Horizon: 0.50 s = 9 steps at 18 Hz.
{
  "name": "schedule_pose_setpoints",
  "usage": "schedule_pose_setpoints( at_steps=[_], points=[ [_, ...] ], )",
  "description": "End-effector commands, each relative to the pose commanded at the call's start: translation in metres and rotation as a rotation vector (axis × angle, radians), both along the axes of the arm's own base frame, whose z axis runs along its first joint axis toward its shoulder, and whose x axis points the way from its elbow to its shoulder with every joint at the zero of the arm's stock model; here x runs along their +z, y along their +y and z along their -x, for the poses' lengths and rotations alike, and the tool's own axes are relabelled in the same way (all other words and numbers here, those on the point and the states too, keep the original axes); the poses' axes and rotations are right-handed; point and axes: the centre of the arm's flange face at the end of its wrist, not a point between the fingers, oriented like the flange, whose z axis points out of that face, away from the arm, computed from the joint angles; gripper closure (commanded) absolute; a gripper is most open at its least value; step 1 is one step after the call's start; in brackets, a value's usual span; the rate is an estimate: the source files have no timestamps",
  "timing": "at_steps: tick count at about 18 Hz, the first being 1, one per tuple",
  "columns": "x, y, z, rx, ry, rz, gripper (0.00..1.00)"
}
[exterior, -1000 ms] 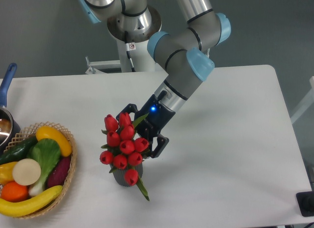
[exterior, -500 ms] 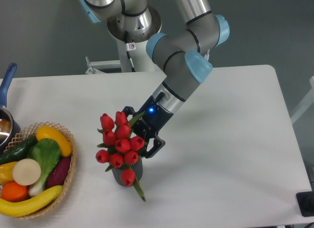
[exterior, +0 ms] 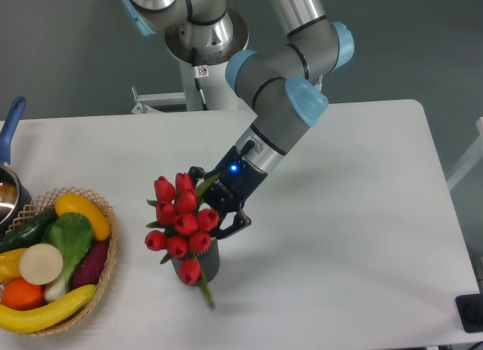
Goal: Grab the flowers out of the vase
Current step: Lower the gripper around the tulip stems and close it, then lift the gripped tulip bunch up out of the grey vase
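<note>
1. Over the last second the gripper point(exterior: 219, 207) narrowed around the flowers point(exterior: 179, 218), apparently holding them, and bunch and vase point(exterior: 201, 264) shifted slightly left.
2. The flowers sat in the vase, unlifted.
3. The white table point(exterior: 362, 214) also carried a wicker basket point(exterior: 106, 267) of vegetables; grey wall behind.
</note>
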Motion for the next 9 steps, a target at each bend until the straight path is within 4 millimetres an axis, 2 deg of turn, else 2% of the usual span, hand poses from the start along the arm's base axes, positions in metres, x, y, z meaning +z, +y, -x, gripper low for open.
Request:
schedule_pose_setpoints(
  at_steps=[6,9],
  points=[
    [0.004,-0.003,0.004,0.018,-0.009,0.000,0.64],
    [0.014,-0.004,0.002,0.035,-0.060,-0.024,0.64]
  ],
)
